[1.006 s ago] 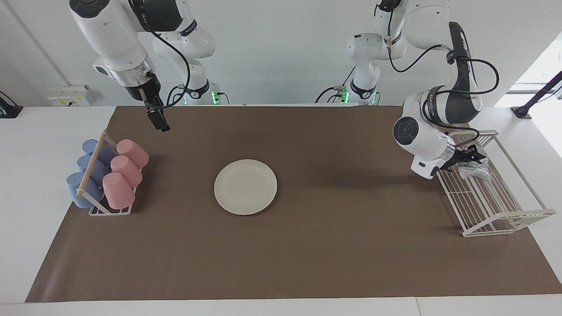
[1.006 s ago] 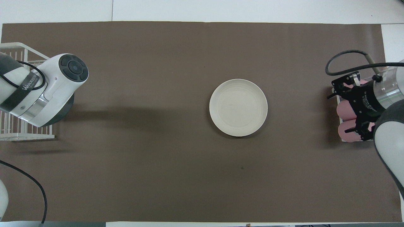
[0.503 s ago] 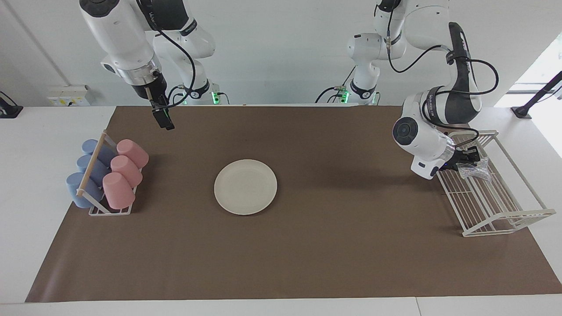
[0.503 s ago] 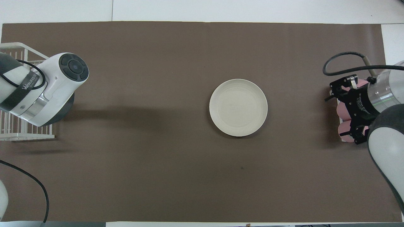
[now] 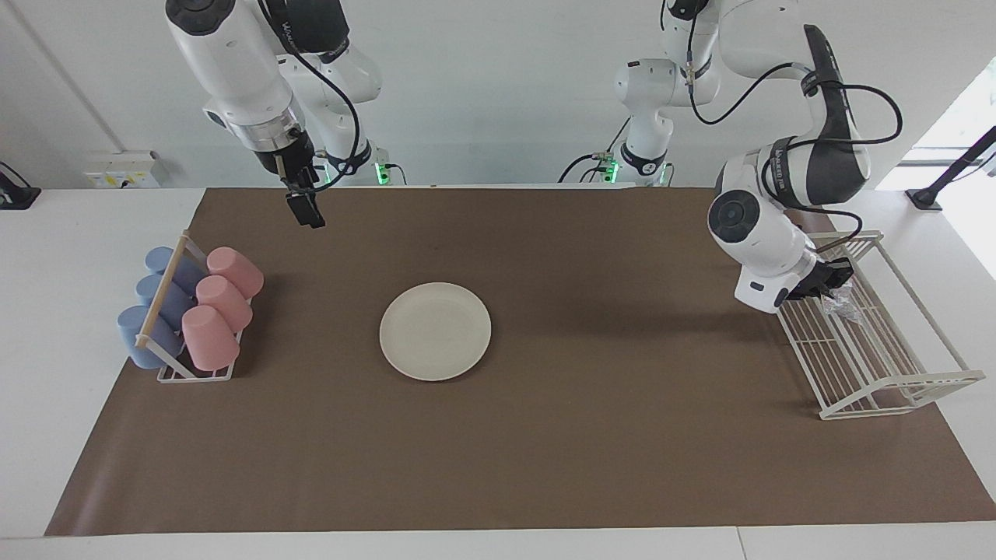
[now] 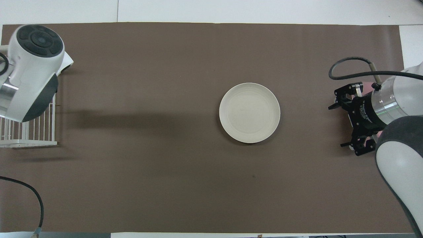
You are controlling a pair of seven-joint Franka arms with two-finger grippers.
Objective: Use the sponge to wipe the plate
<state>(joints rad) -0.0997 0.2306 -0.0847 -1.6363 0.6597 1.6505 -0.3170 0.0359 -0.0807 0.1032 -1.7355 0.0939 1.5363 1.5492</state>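
Taking the sponge (image 5: 843,303) out of the white wire rack (image 5: 871,342) seems to be the step in hand, and the plate (image 5: 435,330) is not yet wiped.

At the right arm's end of the table (image 5: 101,482) stands a small cup rack (image 5: 183,311) with blue cups (image 5: 152,307) and pink cups (image 5: 222,303) lying in it. The right hand (image 5: 305,208) hangs in the air over the brown mat (image 5: 607,435), near the edge closest to the robots; this arm waits, and its fingers are spread. In the overhead view it covers the cup rack.

The plate lies flat in the middle of the mat, well apart from both racks, and nothing lies on it.

At the left arm's end, the left hand (image 5: 834,286) is at the wire rack, and the sponge hangs from its fingers as a small glittery lump just over the rack's wires. The hand appears to pinch it.

To do this step well, I think the hand should lift the sponge straight up until it is free of the wires and the rack's raised rail, because the soft mesh may catch on them. Between the rack and the plate the mat is bare, so nothing stands in the way.
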